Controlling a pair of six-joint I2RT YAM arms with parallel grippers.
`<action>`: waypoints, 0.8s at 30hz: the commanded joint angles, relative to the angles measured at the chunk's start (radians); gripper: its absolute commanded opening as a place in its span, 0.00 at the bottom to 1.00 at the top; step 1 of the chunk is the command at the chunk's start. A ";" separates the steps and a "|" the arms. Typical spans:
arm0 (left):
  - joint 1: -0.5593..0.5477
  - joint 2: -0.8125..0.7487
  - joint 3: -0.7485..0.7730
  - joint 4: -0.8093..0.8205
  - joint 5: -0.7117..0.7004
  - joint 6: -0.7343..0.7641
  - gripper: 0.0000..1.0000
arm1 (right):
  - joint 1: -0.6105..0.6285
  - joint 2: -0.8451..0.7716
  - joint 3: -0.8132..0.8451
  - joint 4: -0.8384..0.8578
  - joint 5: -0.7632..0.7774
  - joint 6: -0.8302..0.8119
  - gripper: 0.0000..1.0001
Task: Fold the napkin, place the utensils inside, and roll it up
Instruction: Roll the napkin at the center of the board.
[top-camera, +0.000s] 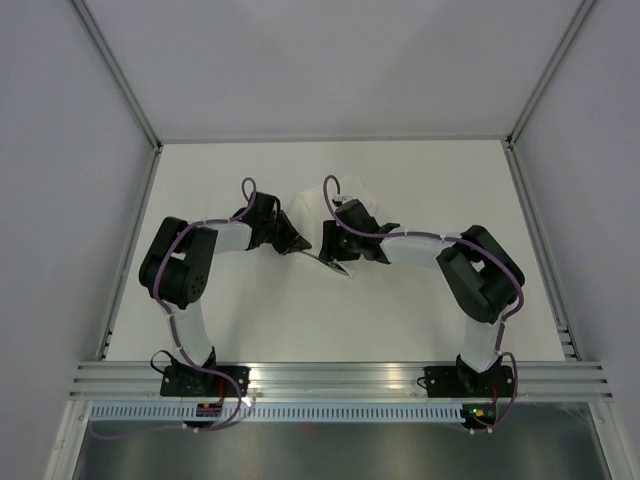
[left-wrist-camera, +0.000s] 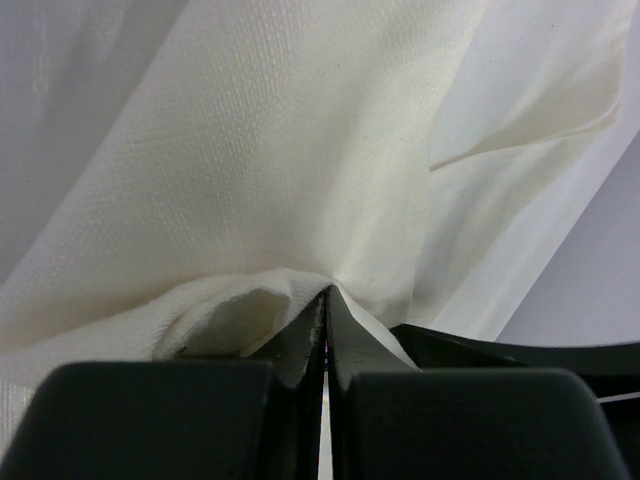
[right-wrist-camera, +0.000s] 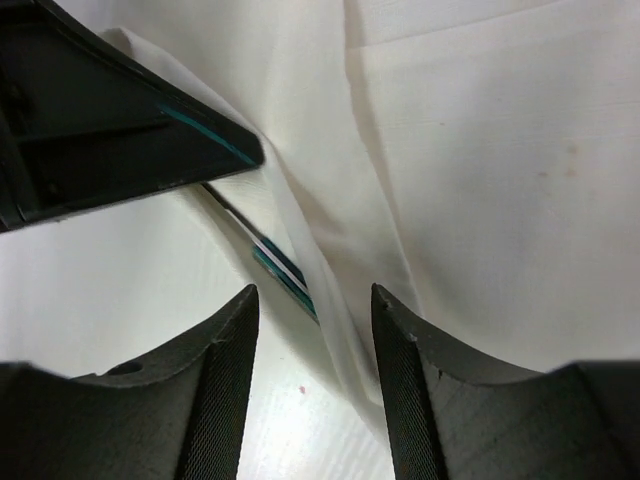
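Left pincer (left-wrist-camera: 326, 292) pinches the napkin (left-wrist-camera: 280, 150); right pincer (right-wrist-camera: 314, 295) gapes near the utensils (right-wrist-camera: 280, 268).

- Napkin (left-wrist-camera: 300, 150): cream-white, fine woven grain.
- Utensils (right-wrist-camera: 283, 272): dark teal-green with a thin white stripe.
- Left gripper (left-wrist-camera: 326, 300): matte black.
- Right gripper (right-wrist-camera: 315, 320): black, with finely cross-hatched pads (right-wrist-camera: 225, 400).
- Cables (top-camera: 430, 236): purple.
- Surface (top-camera: 400, 310): white.

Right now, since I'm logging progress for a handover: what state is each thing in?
napkin: loosely folded, not rolled, one fold pinched.
utensils: partly tucked under the napkin's edge.
left end effector: shut on the napkin.
right end effector: open, holding nothing.
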 joint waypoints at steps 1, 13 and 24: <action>0.005 0.053 -0.008 -0.128 -0.118 0.020 0.02 | 0.029 -0.108 -0.016 -0.055 0.256 -0.131 0.55; 0.005 0.059 0.005 -0.134 -0.107 0.027 0.02 | 0.161 -0.187 -0.035 0.005 0.283 -0.319 0.50; 0.005 0.058 0.008 -0.139 -0.104 0.033 0.02 | 0.207 -0.052 0.025 -0.010 0.256 -0.392 0.49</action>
